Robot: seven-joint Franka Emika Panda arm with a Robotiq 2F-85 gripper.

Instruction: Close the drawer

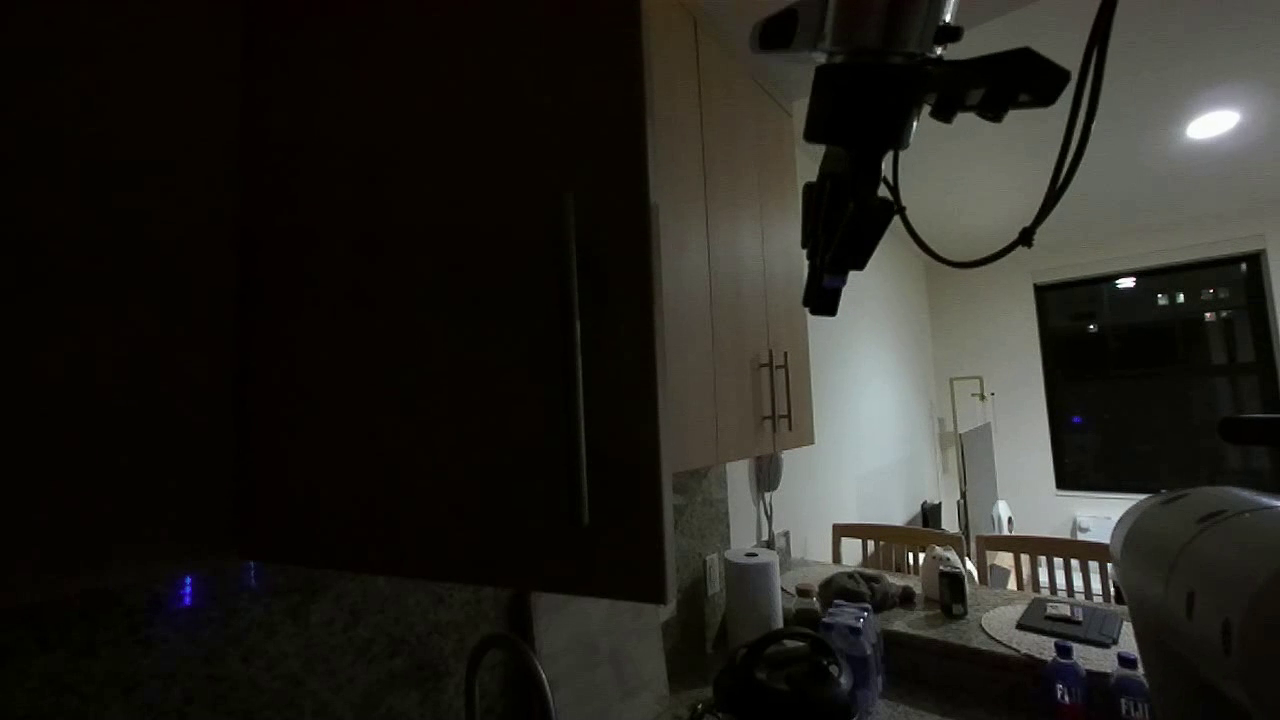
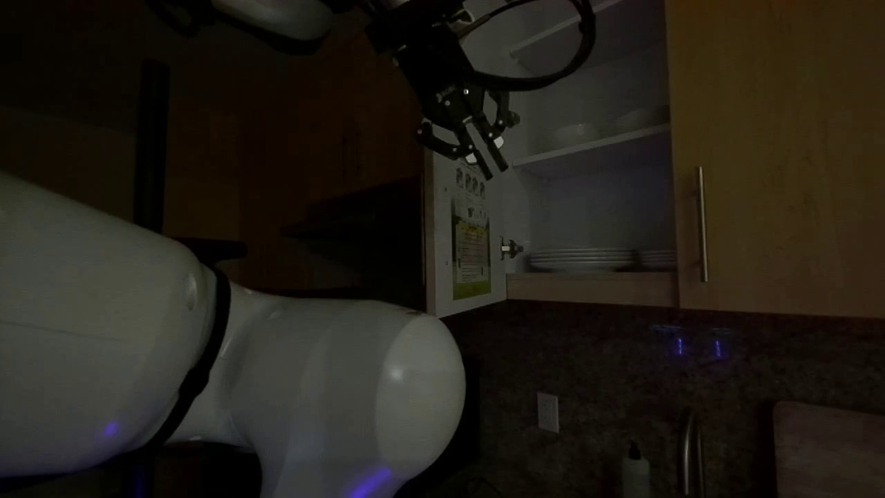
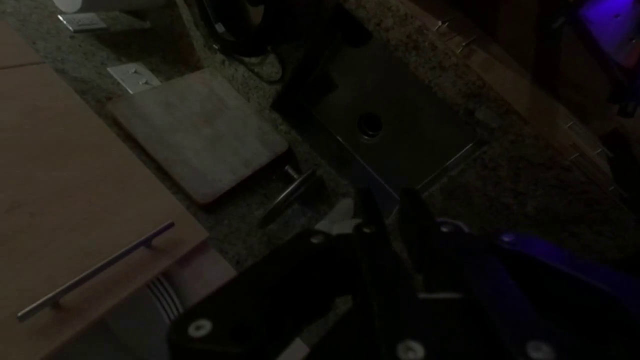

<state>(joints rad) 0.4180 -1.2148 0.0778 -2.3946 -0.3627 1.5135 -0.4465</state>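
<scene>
The drawer is a tall cabinet door standing open. In an exterior view its outer face is near-black [image 1: 430,350], with a slim vertical bar handle [image 1: 577,360] near its right, free edge. In an exterior view its pale inner face [image 2: 442,270] shows, with a paper label; the hinge is on its right side. My gripper hangs to the right of the door's free edge [image 1: 825,300], and in front of the inner-face side and cabinet opening [image 2: 495,171]. Its fingers stand a little apart with nothing between them [image 3: 387,195]. I cannot make out the door in the wrist view.
A closed beige door [image 2: 788,152] with a bar handle, also in the wrist view [image 3: 85,185], adjoins shelves holding plates [image 2: 581,259]. Farther narrow doors [image 1: 735,300] line the wall. Below are a faucet [image 1: 505,660], a cutting board [image 3: 200,135] and a sink [image 3: 400,135].
</scene>
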